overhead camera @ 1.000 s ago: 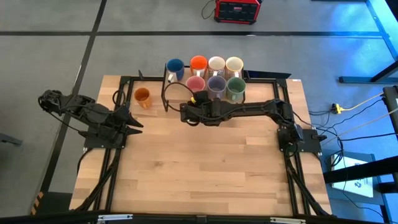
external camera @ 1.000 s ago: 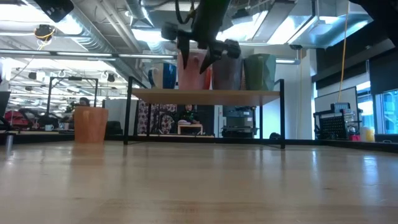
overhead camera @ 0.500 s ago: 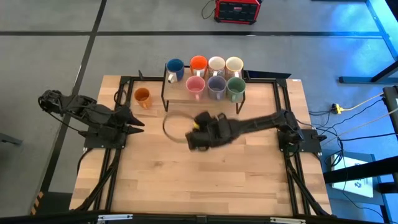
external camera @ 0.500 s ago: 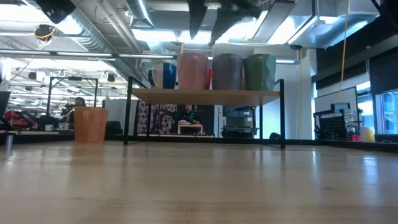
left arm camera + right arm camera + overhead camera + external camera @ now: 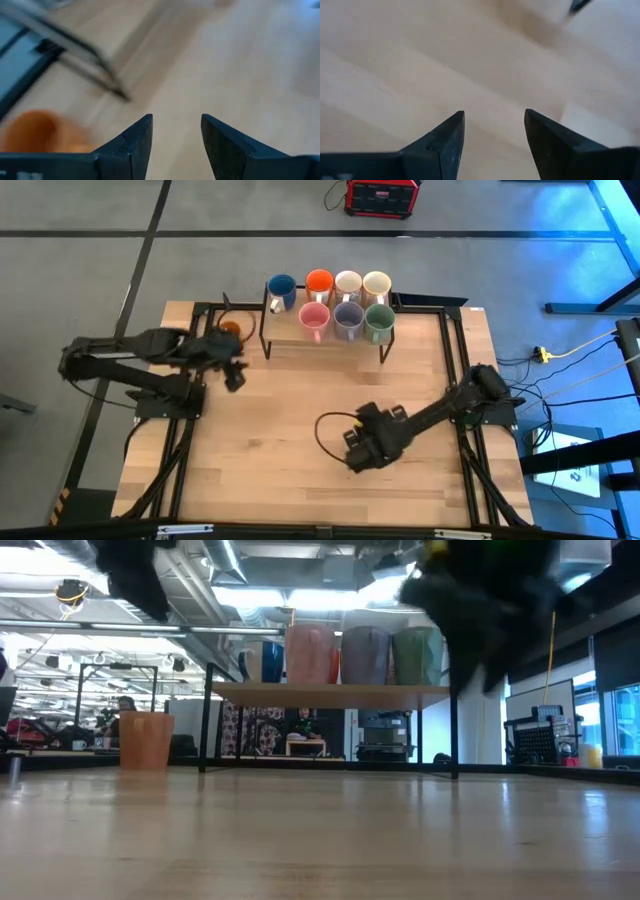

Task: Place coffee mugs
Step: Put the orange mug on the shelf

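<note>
Seven coffee mugs sit on a small black rack (image 5: 385,340) at the far side of the wooden table (image 5: 300,480). In the far row, going left to right, are the blue mug (image 5: 282,287), the red-orange mug (image 5: 319,282) and two cream mugs (image 5: 347,284) (image 5: 377,284). In the near row are the pink mug (image 5: 314,318), the lavender mug (image 5: 348,317) and the green mug (image 5: 379,319). In the low view the pink, lavender and green mugs stand upright in a line on the rack's shelf, with the blue one peeking out behind on the left. The eighth one, the amber orange mug (image 5: 230,329), stands upright by itself on the table just left of the rack, and it shows clearly in the low view (image 5: 146,740). The left gripper (image 5: 232,368) is still well above the height of this mug, on its near side, not touching it. Its fingers (image 5: 132,145) are spread apart with nothing between them, and its own camera sees an orange blur of the mug. The right gripper (image 5: 362,448) is well apart from the rack, over the middle of the table toward the near side. Its fingers (image 5: 445,142) are also spread apart and hold nothing, with only bare wood under them.
</note>
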`<action>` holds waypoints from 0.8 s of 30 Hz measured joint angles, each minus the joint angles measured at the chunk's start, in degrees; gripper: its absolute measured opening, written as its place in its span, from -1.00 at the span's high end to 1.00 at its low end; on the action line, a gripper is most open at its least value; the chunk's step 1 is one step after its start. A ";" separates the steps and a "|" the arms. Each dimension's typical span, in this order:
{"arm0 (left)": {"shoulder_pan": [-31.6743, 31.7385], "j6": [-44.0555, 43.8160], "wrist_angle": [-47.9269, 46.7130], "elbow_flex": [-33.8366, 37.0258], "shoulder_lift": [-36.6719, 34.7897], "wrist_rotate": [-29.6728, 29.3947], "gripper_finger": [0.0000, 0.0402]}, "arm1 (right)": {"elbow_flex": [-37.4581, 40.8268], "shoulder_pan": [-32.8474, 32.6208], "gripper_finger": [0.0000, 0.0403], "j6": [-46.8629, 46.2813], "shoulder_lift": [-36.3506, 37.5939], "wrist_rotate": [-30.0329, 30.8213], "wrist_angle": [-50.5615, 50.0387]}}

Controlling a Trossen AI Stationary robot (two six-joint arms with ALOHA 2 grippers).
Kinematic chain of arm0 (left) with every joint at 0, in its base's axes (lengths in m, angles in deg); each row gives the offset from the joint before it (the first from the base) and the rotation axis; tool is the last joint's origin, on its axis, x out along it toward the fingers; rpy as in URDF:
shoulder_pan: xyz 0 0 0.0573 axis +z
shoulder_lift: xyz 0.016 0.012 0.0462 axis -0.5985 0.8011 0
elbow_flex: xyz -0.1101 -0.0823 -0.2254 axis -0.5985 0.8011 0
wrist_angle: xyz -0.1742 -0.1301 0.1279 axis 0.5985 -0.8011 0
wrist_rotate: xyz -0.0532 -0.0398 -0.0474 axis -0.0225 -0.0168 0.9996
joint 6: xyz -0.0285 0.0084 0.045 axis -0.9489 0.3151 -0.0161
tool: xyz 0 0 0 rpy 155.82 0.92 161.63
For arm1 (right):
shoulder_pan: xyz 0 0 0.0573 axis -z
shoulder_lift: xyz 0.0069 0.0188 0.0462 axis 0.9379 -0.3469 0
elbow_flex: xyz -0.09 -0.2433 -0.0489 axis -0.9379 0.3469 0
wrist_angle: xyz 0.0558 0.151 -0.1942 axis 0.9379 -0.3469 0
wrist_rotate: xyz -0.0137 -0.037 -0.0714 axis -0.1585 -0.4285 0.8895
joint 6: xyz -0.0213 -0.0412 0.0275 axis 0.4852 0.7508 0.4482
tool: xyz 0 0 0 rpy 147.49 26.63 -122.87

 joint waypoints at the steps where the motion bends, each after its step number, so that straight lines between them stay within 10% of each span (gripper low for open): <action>1: 2.76 0.96 -1.18 -0.96 1.48 -0.11 0.19 | 3.36 -0.80 0.04 -0.83 1.03 -0.77 2.79; 10: 26.13 7.59 -4.03 -1.45 8.86 6.97 0.20 | 22.75 -5.30 0.04 -3.22 7.89 -1.28 21.45; 24: 42.44 15.90 -3.57 -1.20 21.08 10.17 0.20 | 26.85 -6.14 0.04 -0.02 8.22 1.41 26.39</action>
